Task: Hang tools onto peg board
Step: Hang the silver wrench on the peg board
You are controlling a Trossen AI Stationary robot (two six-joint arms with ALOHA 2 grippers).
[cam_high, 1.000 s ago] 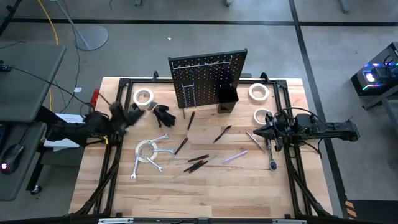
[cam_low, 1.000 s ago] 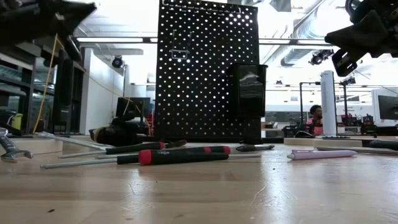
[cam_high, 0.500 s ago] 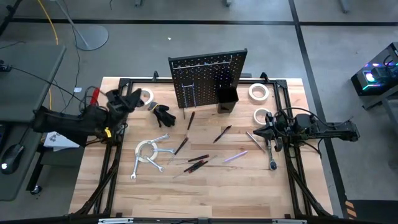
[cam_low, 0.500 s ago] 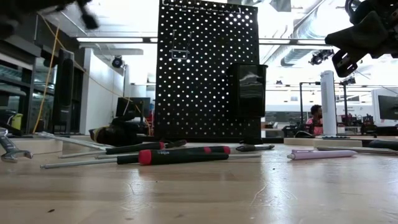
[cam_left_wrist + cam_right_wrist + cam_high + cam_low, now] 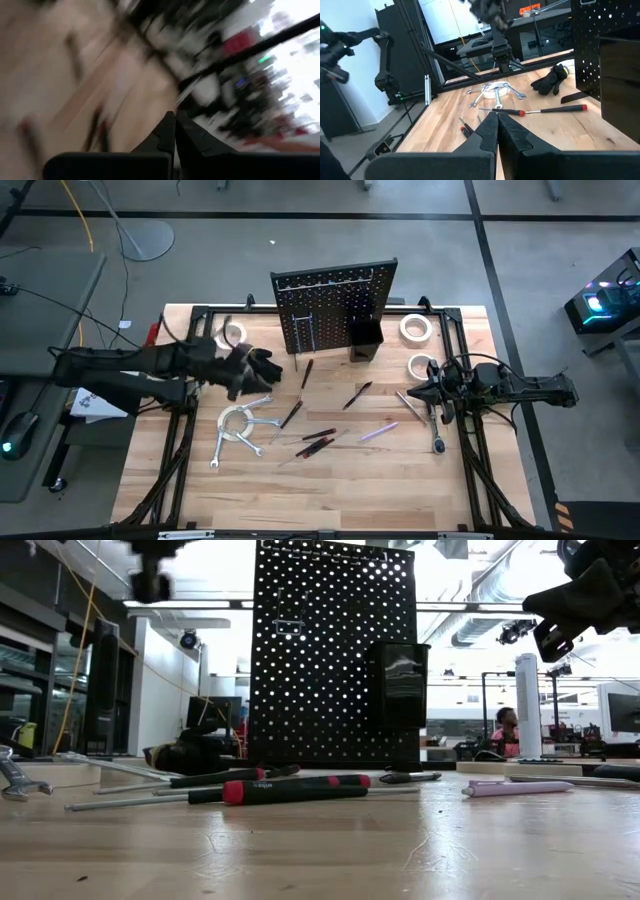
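L gripper (image 5: 240, 370) hovers over black glove (image 5: 264, 364) at table's left, jaws together, empty. Peg board (image 5: 335, 308) upright far-centre; tools (image 5: 318, 438) lie scattered on wood in front. R gripper (image 5: 424, 392) at right near tape roll (image 5: 421, 365), jaws together, empty.

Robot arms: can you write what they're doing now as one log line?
left gripper: shut, empty, above black glove | right gripper: shut, empty, waiting near wrench | peg board: tools not hung
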